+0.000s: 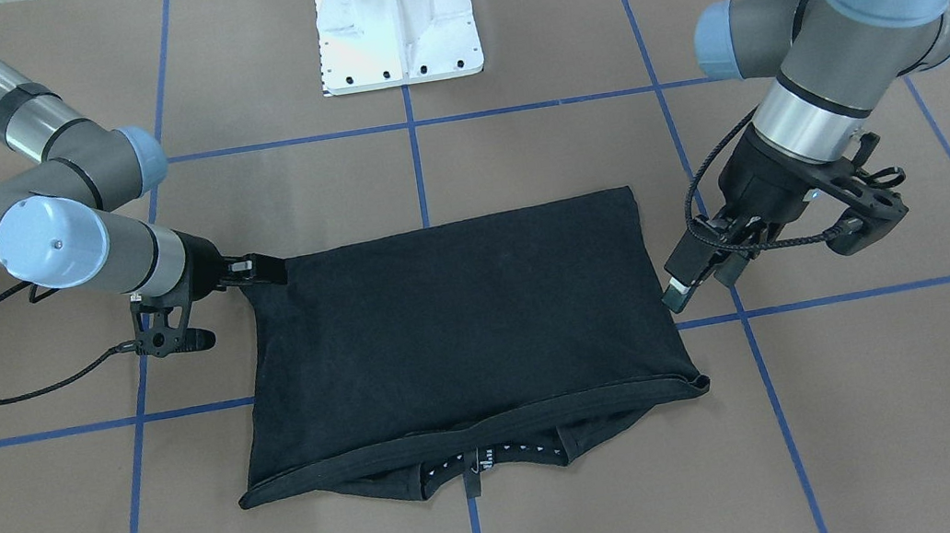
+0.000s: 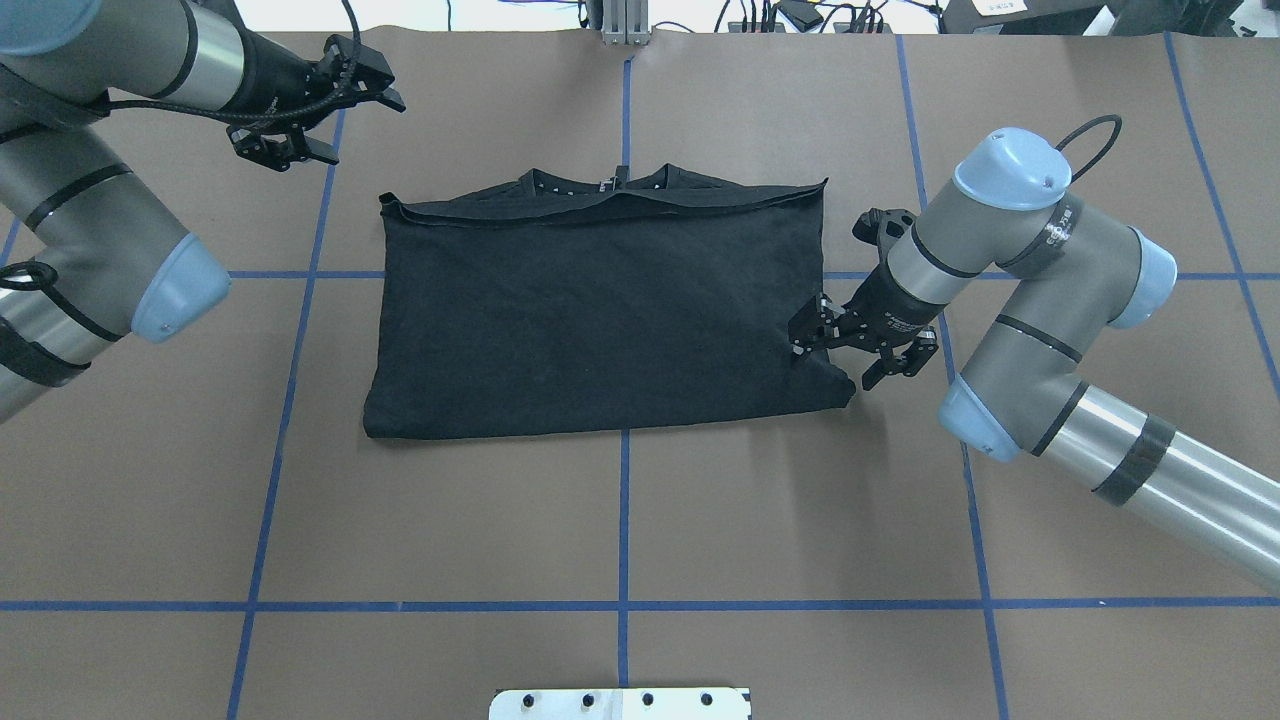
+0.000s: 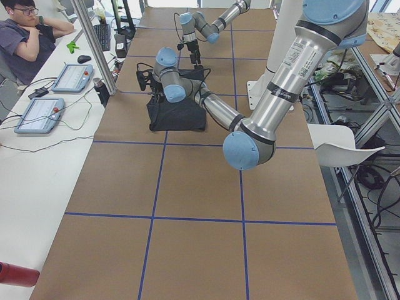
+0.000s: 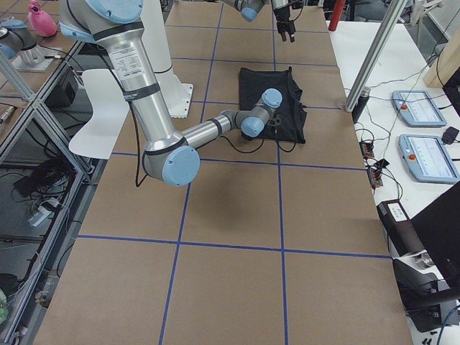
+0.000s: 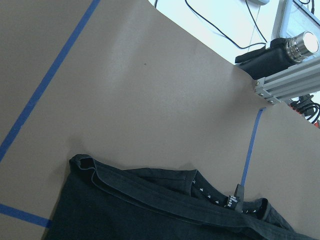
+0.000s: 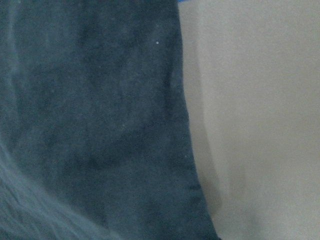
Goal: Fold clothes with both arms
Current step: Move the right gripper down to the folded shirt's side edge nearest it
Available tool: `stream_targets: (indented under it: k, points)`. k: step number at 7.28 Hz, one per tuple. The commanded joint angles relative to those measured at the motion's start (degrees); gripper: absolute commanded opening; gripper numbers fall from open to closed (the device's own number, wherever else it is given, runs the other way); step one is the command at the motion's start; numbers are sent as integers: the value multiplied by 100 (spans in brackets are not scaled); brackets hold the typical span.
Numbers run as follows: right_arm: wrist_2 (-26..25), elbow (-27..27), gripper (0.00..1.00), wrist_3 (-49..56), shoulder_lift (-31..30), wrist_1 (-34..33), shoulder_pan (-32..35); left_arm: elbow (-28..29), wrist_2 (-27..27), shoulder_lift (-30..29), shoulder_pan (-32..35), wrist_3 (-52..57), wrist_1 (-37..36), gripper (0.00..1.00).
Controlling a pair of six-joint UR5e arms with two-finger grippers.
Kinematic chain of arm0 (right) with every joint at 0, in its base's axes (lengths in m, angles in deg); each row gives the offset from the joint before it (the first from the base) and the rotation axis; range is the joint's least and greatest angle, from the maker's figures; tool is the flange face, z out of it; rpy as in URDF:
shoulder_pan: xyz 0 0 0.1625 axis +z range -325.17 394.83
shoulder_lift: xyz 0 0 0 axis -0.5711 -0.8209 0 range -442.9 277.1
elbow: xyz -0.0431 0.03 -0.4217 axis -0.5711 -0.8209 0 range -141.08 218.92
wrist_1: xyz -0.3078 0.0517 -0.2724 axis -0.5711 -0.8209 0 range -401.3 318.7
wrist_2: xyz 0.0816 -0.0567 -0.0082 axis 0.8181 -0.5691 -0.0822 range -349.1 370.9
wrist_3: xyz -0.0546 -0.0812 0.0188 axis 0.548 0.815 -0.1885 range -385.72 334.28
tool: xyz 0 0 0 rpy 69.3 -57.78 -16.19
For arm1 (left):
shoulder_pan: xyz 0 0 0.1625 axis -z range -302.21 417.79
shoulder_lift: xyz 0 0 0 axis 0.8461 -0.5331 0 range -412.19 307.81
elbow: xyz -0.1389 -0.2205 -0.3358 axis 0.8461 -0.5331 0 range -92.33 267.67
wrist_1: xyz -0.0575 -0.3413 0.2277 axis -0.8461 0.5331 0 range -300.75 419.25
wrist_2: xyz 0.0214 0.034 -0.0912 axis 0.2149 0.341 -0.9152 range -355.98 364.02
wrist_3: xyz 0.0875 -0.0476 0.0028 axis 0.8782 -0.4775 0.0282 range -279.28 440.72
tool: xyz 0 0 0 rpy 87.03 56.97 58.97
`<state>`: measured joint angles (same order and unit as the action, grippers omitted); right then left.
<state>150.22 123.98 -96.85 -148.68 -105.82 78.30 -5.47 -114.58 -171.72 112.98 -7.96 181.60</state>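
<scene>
Two grippers show in my views, and I go from the robot's side outward. Nearest is the white mount plate (image 2: pixel 620 703) at the table's edge. Next, the right gripper (image 2: pixel 800 342) sits low at the near right corner of the black T-shirt (image 2: pixel 600 310), with its jaws wide open over the cloth there. The T-shirt lies folded into a rectangle on the brown table (image 2: pixel 450 520), across a blue tape line (image 2: pixel 624 520), and its collar (image 2: pixel 600 183) is at the far edge. Farther, beyond the far left corner, the left gripper (image 1: pixel 705 279) hangs above the table, apart from the cloth, with its fingers spread.
</scene>
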Motion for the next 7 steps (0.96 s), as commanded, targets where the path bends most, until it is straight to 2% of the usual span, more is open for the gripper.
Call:
stream_targets:
  k: [1,2,3,4,5,7]
  points:
    - [-124,-68,100,3,-23,-8,-119,-11,3,0,0,0,0,100]
    - [-150,-95,98,3,-14,-8,-137,-2,3,0,-8,0,0,100]
    - [-177,-95,87,-6,-5,-8,-146,-11,3,0,0,0,0,100]
    - [-203,-86,54,-6,3,-8,-155,-11,3,0,0,9,9,100]
    - [-229,-86,1,3,-5,10,-155,-2,3,0,0,0,0,100]
    - [-178,-86,0,3,21,-16,-120,-2,12,9,0,0,0,100]
